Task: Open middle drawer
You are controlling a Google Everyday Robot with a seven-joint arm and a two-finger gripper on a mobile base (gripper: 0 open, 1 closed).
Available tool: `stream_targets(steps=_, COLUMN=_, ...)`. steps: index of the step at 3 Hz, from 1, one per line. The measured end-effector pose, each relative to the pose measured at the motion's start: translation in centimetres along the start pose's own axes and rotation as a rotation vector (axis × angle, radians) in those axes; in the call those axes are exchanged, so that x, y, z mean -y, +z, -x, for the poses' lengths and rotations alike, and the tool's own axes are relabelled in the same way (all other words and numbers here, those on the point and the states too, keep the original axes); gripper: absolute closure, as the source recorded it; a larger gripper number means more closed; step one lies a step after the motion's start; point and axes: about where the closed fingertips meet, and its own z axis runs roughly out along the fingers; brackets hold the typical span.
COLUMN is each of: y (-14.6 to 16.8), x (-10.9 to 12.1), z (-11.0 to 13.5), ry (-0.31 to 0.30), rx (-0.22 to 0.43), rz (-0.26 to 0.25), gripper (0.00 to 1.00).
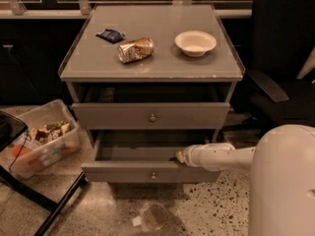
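The grey cabinet [78, 68] faces me. Its middle drawer [118, 172], with a flat grey front and a small round knob [153, 175], stands pulled out, and its shallow grey interior [138, 149] shows. My gripper [180, 156] reaches in from the right on a white arm [221, 157]. It sits at the top edge of the drawer's front, right of the knob. The top drawer [113, 116] above also stands slightly out. The bottom drawer is hidden under the middle one.
On the cabinet top lie a crushed can [135, 49], a white bowl [195, 42] and a blue packet [111, 35]. A clear bin of snacks [42, 136] and black stand legs [54, 208] are at left, a black chair [280, 58] at right, a clear cup [153, 216] on the floor.
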Motion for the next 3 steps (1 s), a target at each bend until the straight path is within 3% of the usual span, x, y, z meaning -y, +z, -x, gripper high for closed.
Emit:
stream_targets(steps=1, y=-0.55, x=1.16, z=-2.21, ry=-0.079, rx=-0.026, rz=-0.038, gripper=1.00)
stream_targets(steps=3, y=-1.06, x=1.04, z=-1.77, ry=-0.086, rx=-0.027, rz=-0.040, gripper=1.00)
